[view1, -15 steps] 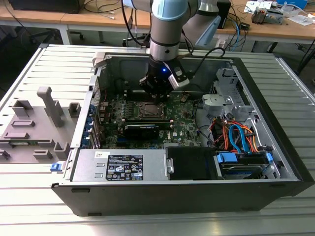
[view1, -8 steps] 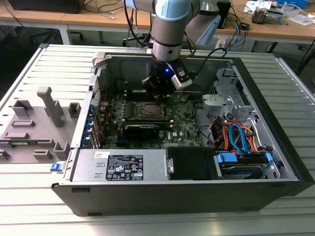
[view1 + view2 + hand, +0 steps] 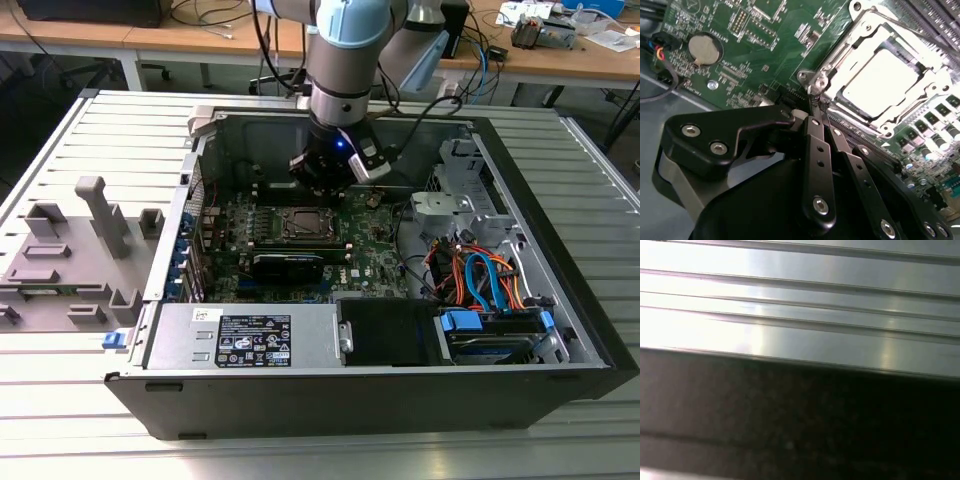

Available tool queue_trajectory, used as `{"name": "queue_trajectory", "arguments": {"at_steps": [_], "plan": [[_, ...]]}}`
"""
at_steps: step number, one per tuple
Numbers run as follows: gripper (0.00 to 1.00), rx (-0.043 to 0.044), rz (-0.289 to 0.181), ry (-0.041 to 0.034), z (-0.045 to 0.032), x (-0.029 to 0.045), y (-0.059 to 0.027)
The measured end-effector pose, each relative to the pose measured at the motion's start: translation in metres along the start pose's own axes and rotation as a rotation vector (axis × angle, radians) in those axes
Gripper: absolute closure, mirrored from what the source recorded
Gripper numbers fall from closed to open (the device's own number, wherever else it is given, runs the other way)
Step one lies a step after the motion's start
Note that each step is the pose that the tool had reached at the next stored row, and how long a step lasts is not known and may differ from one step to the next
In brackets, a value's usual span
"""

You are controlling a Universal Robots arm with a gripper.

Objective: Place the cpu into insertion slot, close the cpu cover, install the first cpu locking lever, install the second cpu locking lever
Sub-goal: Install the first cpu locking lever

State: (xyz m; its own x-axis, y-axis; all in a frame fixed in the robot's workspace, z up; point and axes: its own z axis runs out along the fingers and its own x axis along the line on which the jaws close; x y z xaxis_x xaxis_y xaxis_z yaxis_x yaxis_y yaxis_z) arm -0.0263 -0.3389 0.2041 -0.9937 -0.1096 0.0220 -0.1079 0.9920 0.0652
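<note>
- Inside the open computer case (image 3: 560,290), the green circuit board (image 3: 765,45) lies flat.
- The gripper (image 3: 816,107) hangs over the board, jaws closed, holding nothing, tips at a corner of the insertion slot (image 3: 860,22).
- The cpu cover (image 3: 920,97) lies shut over the slot.
- The cpu (image 3: 880,80) sits seated within.

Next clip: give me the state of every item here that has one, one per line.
cpu: seated flat in the insertion slot, silver top facing up.
cpu cover: closed down over the chip's edges.
insertion slot: occupied, on the green board inside the case.
gripper: jaws together, tip beside the socket's corner, nothing visibly held.
computer case: lying on its side, side panel off.
</note>
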Motion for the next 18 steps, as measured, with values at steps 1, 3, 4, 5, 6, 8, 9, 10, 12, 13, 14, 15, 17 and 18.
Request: {"name": "queue_trajectory", "arguments": {"at_steps": [1, 3, 4, 5, 6, 8, 9, 10, 12, 13, 14, 15, 17, 18], "plan": [[0.89, -0.0011, 0.0, 0.0005, -0.0035, 0.0002, -0.0001], [0.89, -0.0024, 0.0, 0.0005, -0.0073, 0.0003, 0.0001], [0.89, -0.0033, 0.0, 0.0004, -0.0079, 0.0003, 0.0001], [0.89, -0.0054, 0.0, 0.0, -0.008, 0.0003, 0.0001], [0.89, -0.0059, 0.0, -0.0001, -0.0081, 0.0005, -0.0002], [0.89, -0.0071, -0.001, -0.0002, -0.0081, 0.0027, -0.0009], [0.89, -0.0072, 0.0, -0.0015, -0.008, 0.0072, -0.0009], [0.89, -0.007, 0.0, -0.0022, -0.008, 0.0094, -0.0008], [0.89, -0.0066, -0.001, -0.0045, -0.0079, 0.014, -0.0005], [0.89, -0.0065, -0.001, -0.0063, -0.0078, 0.0179, -0.0001], [0.89, -0.0065, -0.001, -0.0072, -0.0077, 0.0199, 0.0001], [0.89, -0.0063, -0.001, -0.0083, -0.0076, 0.0223, 0.0004], [0.89, -0.0064, -0.001, -0.0095, -0.0075, 0.0258, 0.0006], [0.89, -0.0065, -0.001, -0.0095, -0.0075, 0.0259, 0.0003]]}}
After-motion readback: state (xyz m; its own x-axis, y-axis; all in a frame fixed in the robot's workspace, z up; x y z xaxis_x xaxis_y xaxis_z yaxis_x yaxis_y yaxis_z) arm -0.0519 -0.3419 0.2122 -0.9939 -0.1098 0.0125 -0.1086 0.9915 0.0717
